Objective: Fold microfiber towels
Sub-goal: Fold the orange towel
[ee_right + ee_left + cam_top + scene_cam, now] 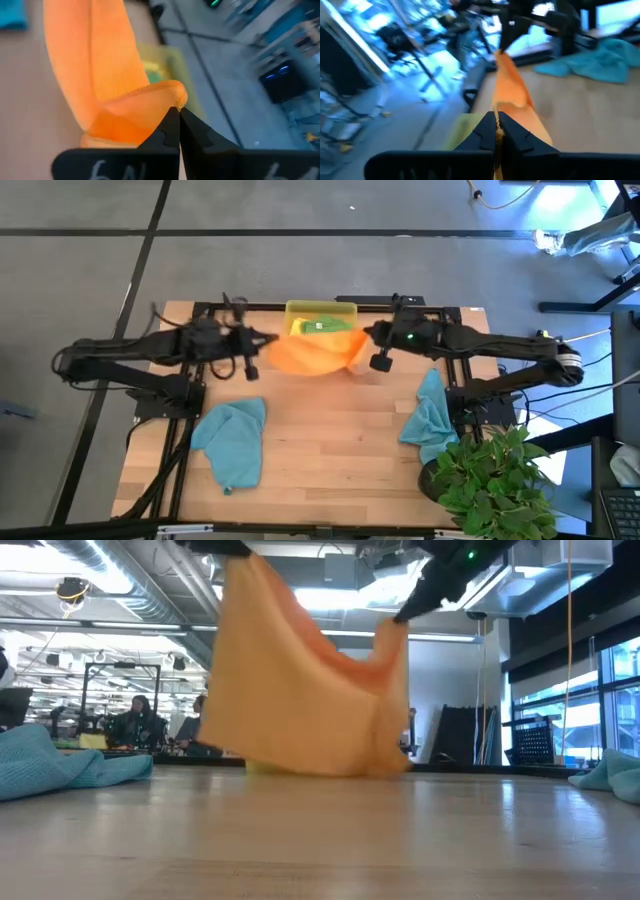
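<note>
- High view: the orange towel [312,355] hangs between the two arms at the far middle of the desk [330,470], just in front of the yellow tray [322,309], in which a green towel [322,326] lies. The left gripper [262,343] has its jaws together on one top corner and the right gripper [366,335] has them together on the other. One teal towel [232,442] lies crumpled near the left front; another teal towel [428,420] lies at the right, beside a potted plant [497,480] at the front corner. Between the teal cloths the bare wood gives open room to lay the orange one flat.
- Low view: the orange cloth sags in a deep curve between its two held corners, its lower edge at or just on the wood. It looks light and limp, likely to swing and crease, so corner holds suit it best.
- Left wrist view: the jaws are clamped on a thin pinch of orange edge; the cloth runs slack away toward the other arm.
- Right wrist view: the jaws are pinched shut on a rolled corner, the ribbed weave showing. I judge the fabric grippy rather than slippery, though so small a bite could slip if pulled hard.
</note>
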Controlling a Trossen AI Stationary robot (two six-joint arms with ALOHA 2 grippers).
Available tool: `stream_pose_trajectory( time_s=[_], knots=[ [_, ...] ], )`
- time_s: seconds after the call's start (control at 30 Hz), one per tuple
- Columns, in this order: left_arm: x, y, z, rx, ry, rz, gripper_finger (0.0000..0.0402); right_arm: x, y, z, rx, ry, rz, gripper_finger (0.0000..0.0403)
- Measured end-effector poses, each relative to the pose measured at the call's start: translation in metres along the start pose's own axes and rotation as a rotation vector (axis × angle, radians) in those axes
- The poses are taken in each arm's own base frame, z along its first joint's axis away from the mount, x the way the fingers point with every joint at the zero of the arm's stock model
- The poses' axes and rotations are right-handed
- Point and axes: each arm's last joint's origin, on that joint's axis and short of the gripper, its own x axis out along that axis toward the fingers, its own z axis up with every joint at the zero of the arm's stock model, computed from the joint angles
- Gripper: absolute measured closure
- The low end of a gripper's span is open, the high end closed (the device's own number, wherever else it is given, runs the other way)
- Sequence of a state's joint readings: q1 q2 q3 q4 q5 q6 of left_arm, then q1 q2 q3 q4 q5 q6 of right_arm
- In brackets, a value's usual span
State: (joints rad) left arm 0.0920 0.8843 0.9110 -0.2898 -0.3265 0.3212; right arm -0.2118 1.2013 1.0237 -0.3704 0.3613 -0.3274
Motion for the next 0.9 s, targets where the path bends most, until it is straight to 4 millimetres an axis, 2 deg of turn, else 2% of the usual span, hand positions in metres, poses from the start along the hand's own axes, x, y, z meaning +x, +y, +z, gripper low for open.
stream_pose_trajectory(
  time_s=[0.17,0.33,0.6,0.73,0.9],
  knots=[
    [-0.022,0.027,0.012,0.018,-0.071,0.114,0.0402,-0.021,-0.018,0.005,-0.003,-0.082,-0.113,0.0403],
    [-0.031,0.046,0.012,0.027,-0.063,0.223,0.0402,-0.028,-0.033,0.000,0.017,-0.073,-0.161,0.0403],
    [-0.020,0.068,-0.001,0.039,0.029,0.310,0.0402,-0.025,-0.052,-0.009,0.004,-0.027,-0.214,0.0403],
    [-0.011,0.075,-0.007,0.006,0.035,0.258,0.0402,-0.024,-0.060,-0.012,0.022,-0.016,-0.226,0.0403],
    [-0.006,0.074,-0.012,-0.041,0.032,0.130,0.0402,-0.023,-0.055,-0.014,0.030,-0.015,-0.151,0.0403]
  ],
)
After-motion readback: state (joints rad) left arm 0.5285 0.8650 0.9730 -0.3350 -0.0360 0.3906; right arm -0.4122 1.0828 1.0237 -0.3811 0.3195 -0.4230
